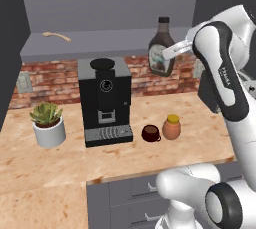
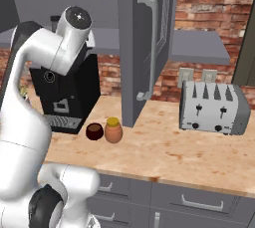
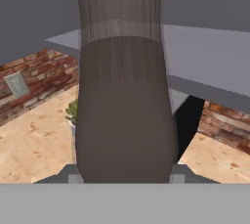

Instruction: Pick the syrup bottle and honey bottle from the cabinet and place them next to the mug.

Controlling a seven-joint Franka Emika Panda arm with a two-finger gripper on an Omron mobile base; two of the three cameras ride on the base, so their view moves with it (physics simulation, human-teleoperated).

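The honey bottle [image 1: 171,127] is already standing upright on the wooden counter [image 1: 60,158], just beside the mug [image 1: 150,133], so this half of the task is looking finished. The syrup bottle [image 1: 161,48] is now hanging in the air in front of the cabinet [image 1: 100,38], tilted a little and above the counter, not resting on the shelf board. The gripper [image 1: 172,50] is pinching the syrup bottle from the side, with its jaws pressed on the bottle body; in the hand view the dark bottle [image 3: 122,96] is standing very near between the finger tips. What is remaining, in my judgement, is bringing this bottle down and setting it upright near the mug, probably on the free side next to the honey bottle or in front of the black coffee machine [image 1: 105,100], and then letting it go.
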